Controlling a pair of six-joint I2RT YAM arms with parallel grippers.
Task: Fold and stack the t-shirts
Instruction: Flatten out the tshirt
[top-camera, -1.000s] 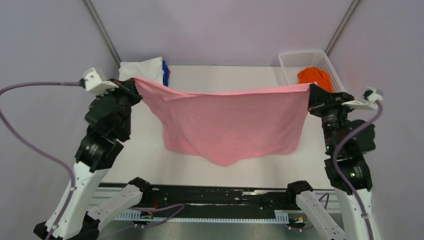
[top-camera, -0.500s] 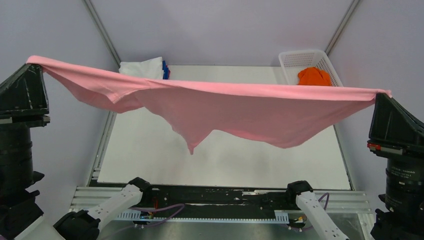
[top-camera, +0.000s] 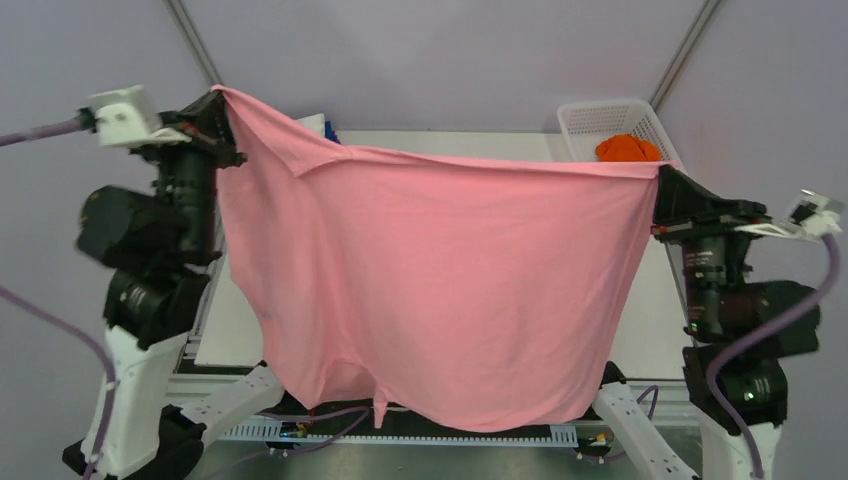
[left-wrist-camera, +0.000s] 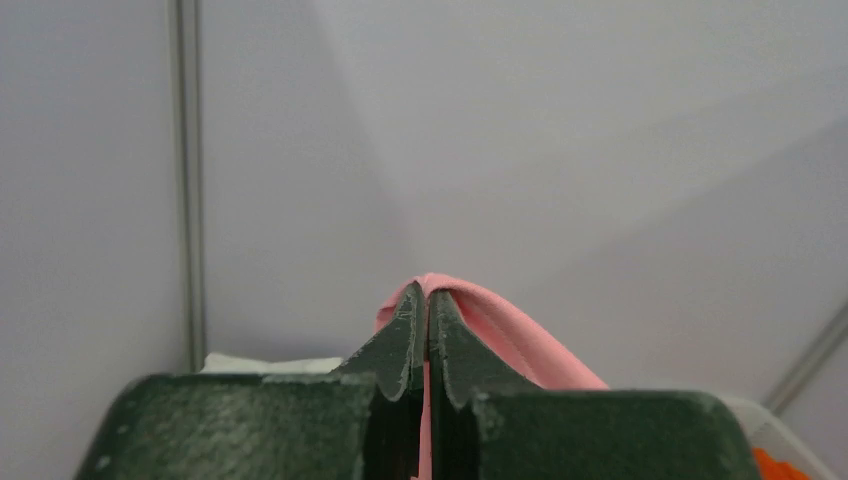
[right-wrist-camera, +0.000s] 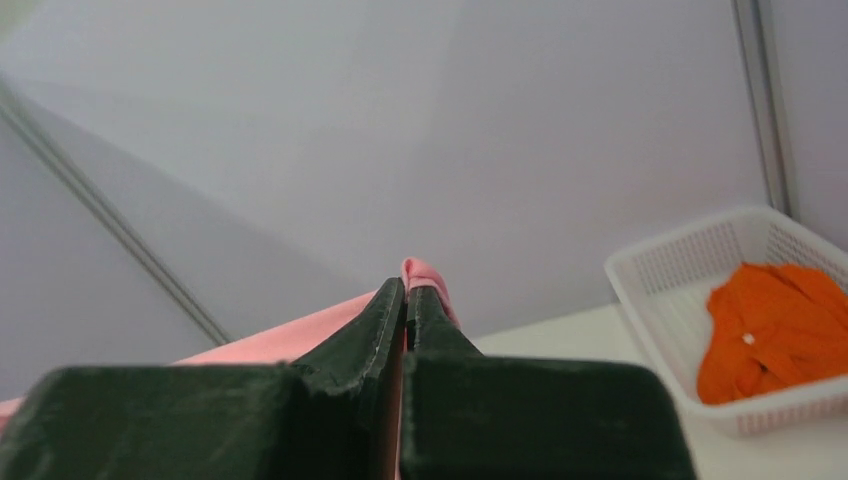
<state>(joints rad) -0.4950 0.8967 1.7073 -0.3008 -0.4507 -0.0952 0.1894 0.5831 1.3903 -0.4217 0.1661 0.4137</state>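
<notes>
1. The white mesh basket (top-camera: 585, 122) is sitting at the far right corner of the table (top-camera: 655, 320). An orange t-shirt (top-camera: 628, 149) is lying crumpled inside it.
2. The left gripper (top-camera: 215, 97) is hovering high above the table's far left corner. Its jaws are pressing tight together on one upper corner of the pink t-shirt (top-camera: 440, 290). In the left wrist view, the cloth is wrapping over the fingertips and running down between them.
3. The right gripper (top-camera: 662, 172) is hovering above the table's right edge, on the near side of the basket. Its jaws are likewise clamping shut on the other upper corner of the shirt. In the right wrist view, a small fold of pink is poking out past the tips.
4. The pink t-shirt is hanging in the air above the table, spread between the two grippers as one wide sheet.
   - Its top edge is running nearly straight, sitting higher at the left.
   - Its lower hem is dropping past the table's near edge and, from the top camera, hiding most of the tabletop.
   - The cloth is plain, with soft creases and one small point hanging from the hem.
5. A folded white t-shirt (top-camera: 311, 123) is peeking out at the table's far left corner behind the pink cloth. A blue edge (top-camera: 332, 136) is showing just beside it.
</notes>
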